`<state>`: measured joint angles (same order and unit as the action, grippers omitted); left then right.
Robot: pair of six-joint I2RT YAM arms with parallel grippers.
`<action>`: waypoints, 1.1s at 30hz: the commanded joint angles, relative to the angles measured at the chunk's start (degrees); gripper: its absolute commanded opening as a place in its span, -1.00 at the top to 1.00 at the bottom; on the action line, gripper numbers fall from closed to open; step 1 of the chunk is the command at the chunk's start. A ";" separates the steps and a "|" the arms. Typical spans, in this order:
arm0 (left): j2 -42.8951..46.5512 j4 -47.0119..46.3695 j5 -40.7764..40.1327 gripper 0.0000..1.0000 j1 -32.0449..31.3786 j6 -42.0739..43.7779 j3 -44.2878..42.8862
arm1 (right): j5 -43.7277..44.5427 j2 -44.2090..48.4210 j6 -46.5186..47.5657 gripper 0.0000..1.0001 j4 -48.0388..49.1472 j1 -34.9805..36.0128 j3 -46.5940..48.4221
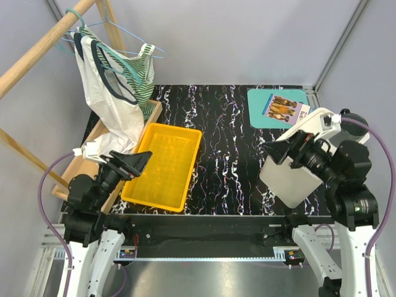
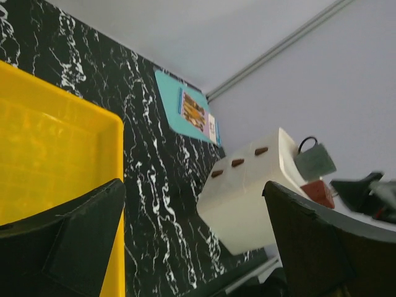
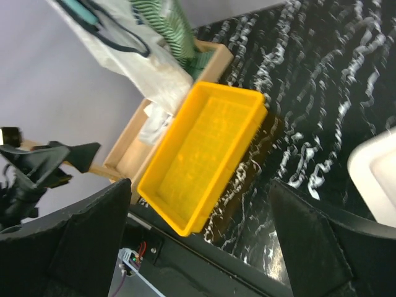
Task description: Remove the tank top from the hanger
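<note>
Left arm sits low at the near-left corner, wrist pitched forward and toward the middle, left hand (image 1: 135,162) just over the near-left edge of the yellow tray (image 1: 162,201). Fingers spread wide, nothing between them; the left wrist view (image 2: 193,185) shows the counter (image 2: 154,204), the white bin (image 2: 247,204) and the teal mat in the gap. Right arm is folded up at the near-right, right hand (image 1: 286,147) raised above the white bin (image 1: 291,179) and aimed left across the counter (image 1: 229,142). It is also wide open and empty; its own camera (image 3: 201,185) looks through the gap at the tray (image 3: 185,229). The tank top (image 1: 111,105), white with dark trim, is on a teal hanger (image 1: 124,65) hooked over the slanted wooden rail (image 1: 37,52) at the far-left. Its long axis is roughly vertical, straps up at the hanger, hem down. In the top view the body runs from upper left to lower right, with the hem dropping into the wooden crate (image 1: 151,114) beside the tray, close to the left hand. A green striped garment (image 1: 145,80) hangs right behind it. A teal mat (image 1: 260,102) with a picture card (image 1: 284,110) lies at the far-right, well apart from both hands.
</note>
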<state>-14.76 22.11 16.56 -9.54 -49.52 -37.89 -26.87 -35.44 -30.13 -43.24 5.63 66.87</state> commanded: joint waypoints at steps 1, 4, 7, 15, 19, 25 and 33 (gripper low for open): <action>2.81 1.01 6.12 -0.98 0.22 2.94 -2.98 | -11.15 -8.67 3.94 -0.99 10.07 -0.09 6.60; 3.08 1.80 7.69 -0.98 0.22 5.04 -2.89 | -12.49 -14.56 1.75 -0.99 17.28 0.08 8.27; 2.90 3.20 8.84 -0.98 0.22 5.57 -2.80 | -8.66 -19.92 1.13 -0.99 20.82 4.19 11.34; 7.11 14.25 -0.45 -0.98 0.22 9.61 -6.23 | 10.96 -38.11 11.40 -0.99 22.15 28.54 25.83; 10.71 21.03 -11.25 -0.98 0.22 13.65 -10.44 | 12.55 -46.28 17.11 -1.00 32.57 34.53 28.66; 12.83 28.07 -18.99 -0.98 -0.47 16.56 -13.79 | 15.17 -63.68 27.13 -1.00 39.20 40.68 43.76; 13.45 29.31 -21.48 -0.98 -3.99 17.79 -14.23 | 16.34 -86.71 31.45 -0.89 36.40 42.36 72.41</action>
<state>-1.85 51.11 -1.74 -12.38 -34.00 -50.87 -11.46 -116.64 -2.04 -8.23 47.90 126.96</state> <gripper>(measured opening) 0.988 0.965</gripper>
